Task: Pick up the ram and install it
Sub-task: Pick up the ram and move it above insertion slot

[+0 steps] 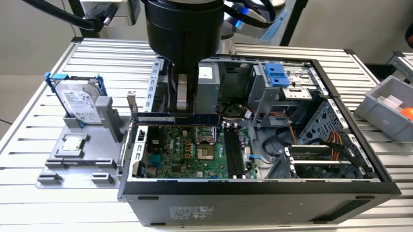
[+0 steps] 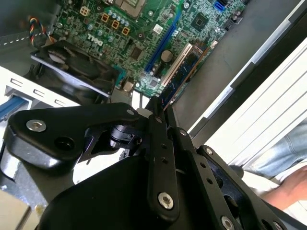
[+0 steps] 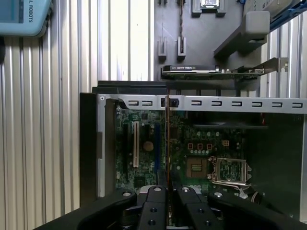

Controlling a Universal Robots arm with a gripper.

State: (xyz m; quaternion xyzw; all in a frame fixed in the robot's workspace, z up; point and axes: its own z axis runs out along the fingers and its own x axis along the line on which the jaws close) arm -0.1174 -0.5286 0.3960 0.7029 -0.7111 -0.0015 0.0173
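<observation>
The ram (image 1: 158, 118) is a long, thin blue stick held level over the far left edge of the open computer case (image 1: 258, 186). My gripper (image 1: 184, 110) comes down from above and is shut on its middle. In the first wrist view the ram (image 3: 168, 143) is edge-on, a thin line running out from the fingertips (image 3: 156, 196) over the motherboard (image 3: 144, 158). In the second wrist view the ram (image 2: 184, 72) sticks out past my gripper (image 2: 158, 112) above the green board. The dark memory slots (image 1: 235, 154) lie lower, near the board's right edge.
A grey fixture (image 1: 71, 164) on the exterior view's left holds a hard drive in a blue frame (image 1: 77, 101) and a small square processor (image 1: 73, 144). A grey bin (image 1: 387, 108) stands at the right. A card (image 3: 211, 72) rests in the fixture beyond the case wall. A person's arm (image 2: 283, 184) is beside the table.
</observation>
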